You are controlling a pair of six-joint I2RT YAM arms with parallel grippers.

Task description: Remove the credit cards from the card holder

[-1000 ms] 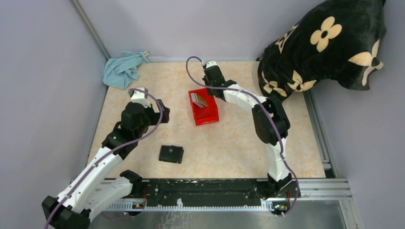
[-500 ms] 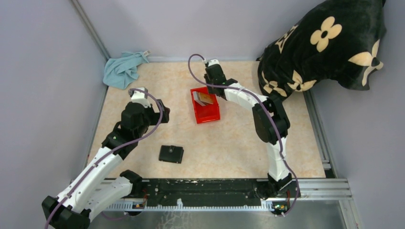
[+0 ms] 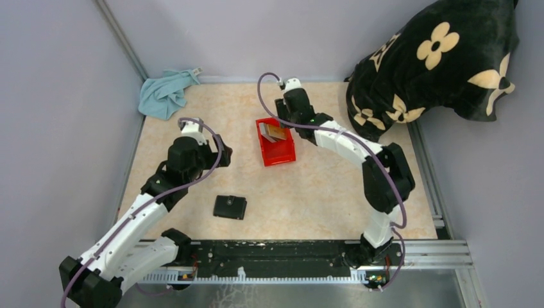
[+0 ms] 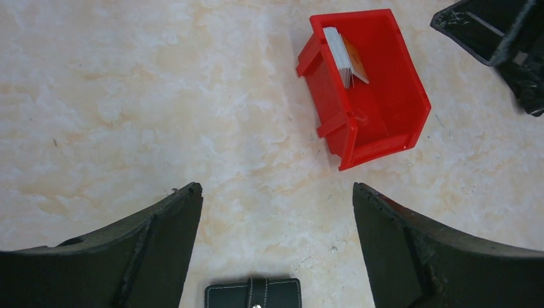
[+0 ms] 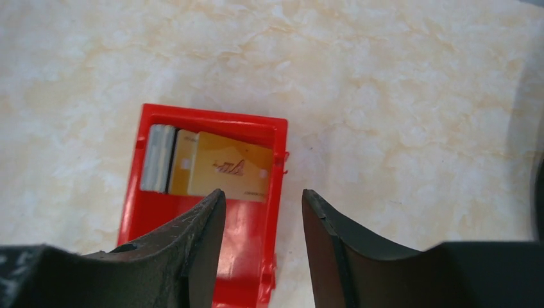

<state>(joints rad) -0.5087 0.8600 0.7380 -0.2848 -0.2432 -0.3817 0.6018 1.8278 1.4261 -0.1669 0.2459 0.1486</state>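
**A:** Where are the credit cards (image 5: 221, 168)?

**B:** They are in the red bin (image 3: 278, 158), a little above the centre of the top view. They sit at the upper end of the bin. In the right wrist view the tan card on top shows its face, and its long axis goes left to right, across the width of the bin. At its left some pale cards stand on their edges, packed together.

**A:** And the bin itself?

**B:** Its long axis runs almost up and down in the top view, with the upper end leaning slightly to the left.

**A:** The card holder (image 3: 229, 207)?

**B:** It lies flat and folded shut on the table (image 3: 321, 192), lower left of the centre, well apart from the bin. Its long axis goes about left to right, the right end a bit lower. The left wrist view shows only its upper edge, at the bottom of the frame, with a small strap pointing up.

**A:** What about the pincers?

**B:** The right gripper (image 5: 263, 192) hangs over the right wall of the bin, jaws parted, nothing between them. The left gripper (image 4: 276, 189) is spread wide and empty, above bare table between the holder and the bin.
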